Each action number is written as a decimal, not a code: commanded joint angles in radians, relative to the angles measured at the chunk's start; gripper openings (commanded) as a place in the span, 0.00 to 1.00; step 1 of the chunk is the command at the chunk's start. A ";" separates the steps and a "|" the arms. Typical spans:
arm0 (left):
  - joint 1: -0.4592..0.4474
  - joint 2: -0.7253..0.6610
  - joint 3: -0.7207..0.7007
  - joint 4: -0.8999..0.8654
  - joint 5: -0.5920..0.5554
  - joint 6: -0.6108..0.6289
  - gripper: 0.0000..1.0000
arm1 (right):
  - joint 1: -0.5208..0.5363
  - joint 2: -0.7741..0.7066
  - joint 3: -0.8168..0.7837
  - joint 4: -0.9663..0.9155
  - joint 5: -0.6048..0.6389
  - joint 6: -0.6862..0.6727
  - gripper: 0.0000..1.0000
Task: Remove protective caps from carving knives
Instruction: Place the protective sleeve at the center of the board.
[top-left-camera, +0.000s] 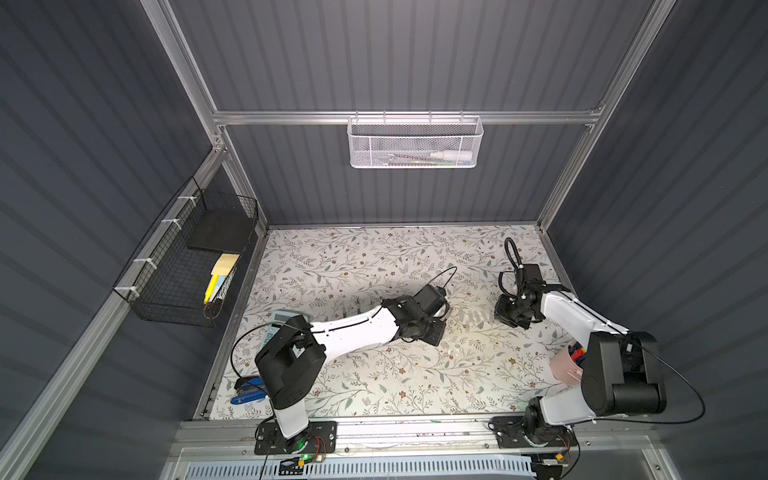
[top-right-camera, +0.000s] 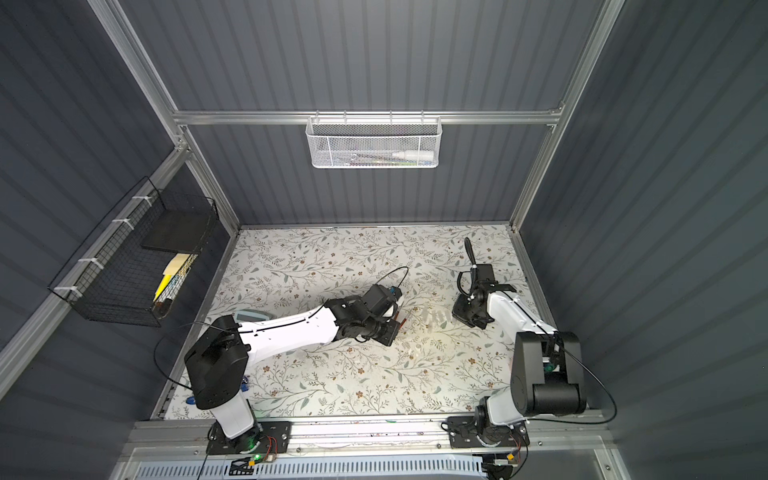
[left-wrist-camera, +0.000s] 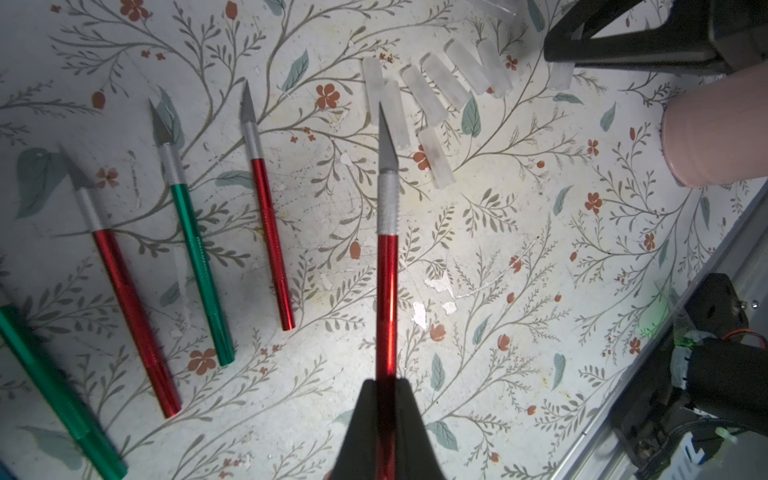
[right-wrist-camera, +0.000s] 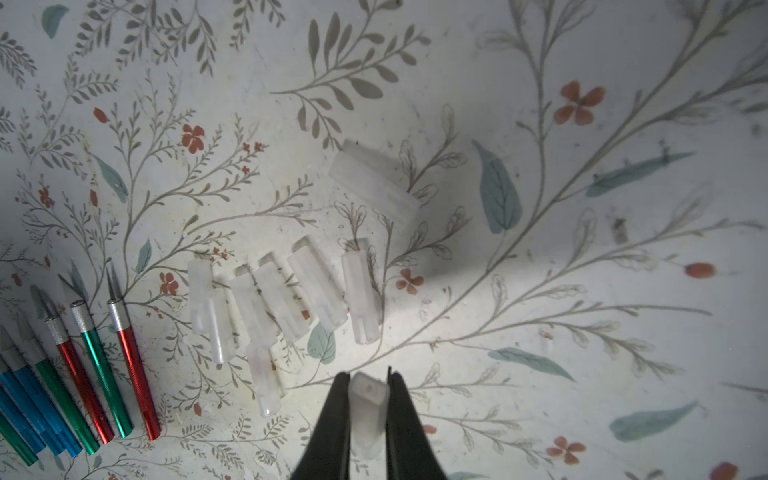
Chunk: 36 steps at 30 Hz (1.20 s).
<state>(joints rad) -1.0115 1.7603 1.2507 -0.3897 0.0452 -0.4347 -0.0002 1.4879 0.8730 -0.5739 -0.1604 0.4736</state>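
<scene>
Left gripper (left-wrist-camera: 386, 388) clamped a shiny red-handled carving knife (left-wrist-camera: 387, 266), blade bare, over the floral-patterned table (left-wrist-camera: 519, 249); right gripper (right-wrist-camera: 366, 380) pinched one whitish plastic cap (right-wrist-camera: 365, 411). Loose caps (right-wrist-camera: 282, 299) lay clustered between them, beside a row of uncapped knives (left-wrist-camera: 195, 257). A pink cup (top-left-camera: 565, 368) by the right arm (top-left-camera: 573, 311) held red and blue items; a white mesh basket (top-left-camera: 415, 143) on the back rail held a white bottle (top-left-camera: 451, 156). The left arm (top-left-camera: 353, 332) stretched low across the table, the right arm folded.

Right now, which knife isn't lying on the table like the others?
The red knife clamped in the left gripper. It sticks out above the table, blade bare, while the other knives lie flat.
</scene>
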 joint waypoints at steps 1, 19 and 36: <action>0.004 -0.002 0.008 -0.027 -0.011 -0.010 0.00 | -0.016 0.014 -0.015 0.011 0.003 -0.017 0.00; 0.005 -0.002 0.004 -0.025 -0.013 -0.013 0.00 | -0.051 0.097 -0.035 0.063 -0.057 -0.011 0.13; 0.005 -0.007 0.000 -0.022 -0.016 -0.010 0.00 | -0.061 0.097 -0.043 0.071 -0.060 -0.004 0.26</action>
<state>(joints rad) -1.0115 1.7603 1.2507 -0.3904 0.0444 -0.4381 -0.0547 1.5818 0.8413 -0.5011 -0.2134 0.4686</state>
